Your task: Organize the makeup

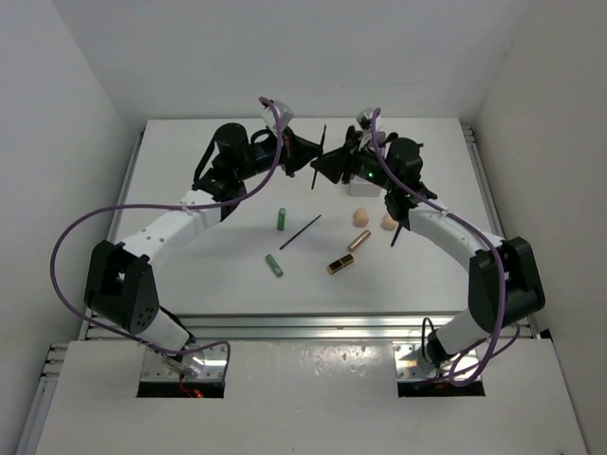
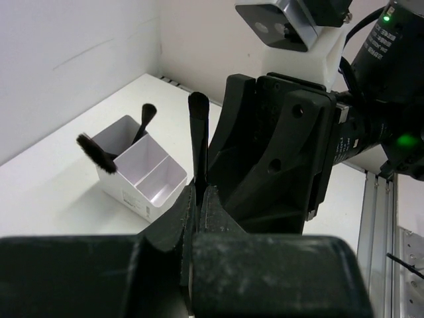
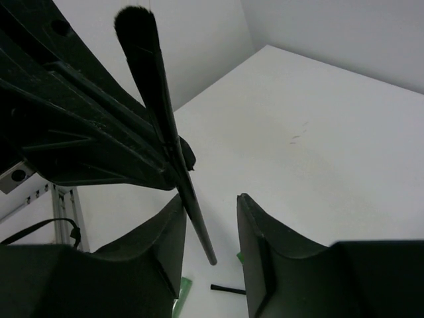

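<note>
Nearest to the arm bases I saw the gold-black lipstick [image 1: 340,263] lying on the table [image 1: 190,275]. One green tube [image 1: 273,265] lay to the left of the lipstick, at about the same depth. Just beyond the lipstick was the rose-gold tube [image 1: 358,241], and beyond it to the left were a thin black stick [image 1: 300,232] and the second green tube [image 1: 283,219]. Farther from the lipstick, a little to the right, sat one peach sponge [image 1: 361,216] and the second peach sponge [image 1: 387,222].

Beyond these stood the white box [image 2: 142,192] with two brushes [image 2: 147,116] in it; I could not tell which compartment. Farthest from the lipstick, up in the air, the left fingers [image 2: 173,222] were pressed together on the handle of a black brush [image 2: 197,132], its head upward. The right fingers [image 3: 156,245] stood apart on both sides of the lower end of this handle.
</note>
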Robot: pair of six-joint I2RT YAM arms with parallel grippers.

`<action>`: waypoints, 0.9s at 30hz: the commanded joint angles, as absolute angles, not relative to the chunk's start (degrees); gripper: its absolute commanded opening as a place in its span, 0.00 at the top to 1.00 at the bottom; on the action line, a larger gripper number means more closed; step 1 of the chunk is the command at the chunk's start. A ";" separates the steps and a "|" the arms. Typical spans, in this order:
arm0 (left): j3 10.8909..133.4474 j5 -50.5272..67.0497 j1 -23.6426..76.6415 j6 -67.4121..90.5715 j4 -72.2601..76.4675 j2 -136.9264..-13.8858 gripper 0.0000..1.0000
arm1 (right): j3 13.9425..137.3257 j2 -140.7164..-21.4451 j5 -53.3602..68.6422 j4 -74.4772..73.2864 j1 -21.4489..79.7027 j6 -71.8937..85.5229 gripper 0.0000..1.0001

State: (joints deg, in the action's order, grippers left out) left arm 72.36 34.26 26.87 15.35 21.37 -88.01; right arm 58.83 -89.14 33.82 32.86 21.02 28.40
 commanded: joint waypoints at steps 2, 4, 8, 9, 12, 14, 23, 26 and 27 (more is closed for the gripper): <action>70.40 34.28 27.86 17.14 23.74 -86.92 1.00 | 58.01 -89.47 31.55 41.57 21.71 30.32 0.69; 69.61 33.75 28.38 17.14 23.12 -86.92 1.00 | 58.27 -89.74 30.94 41.75 21.88 30.32 0.73; 69.08 32.78 28.39 17.67 23.12 -87.54 1.00 | 58.36 -89.91 28.66 39.20 21.97 29.62 1.00; 69.08 32.78 28.39 17.67 23.12 -87.54 1.00 | 58.27 -89.56 28.30 38.59 21.89 29.10 1.00; 70.14 31.64 28.39 16.97 23.12 -88.07 0.80 | 57.57 -89.30 27.60 38.23 21.88 27.43 1.00; 70.75 31.64 28.39 15.74 22.59 -88.59 0.34 | 56.69 -88.60 25.85 37.45 21.89 24.79 1.00; 71.81 15.57 21.98 10.91 13.91 -86.76 0.00 | 66.08 -92.97 9.07 29.86 10.93 15.03 1.00; 70.05 12.05 20.74 5.81 11.08 -86.22 0.00 | 70.57 -97.81 5.82 33.48 8.71 11.35 1.00; 69.27 10.82 20.22 4.23 9.51 -86.22 0.00 | 74.49 -100.52 5.37 33.83 8.01 11.08 1.00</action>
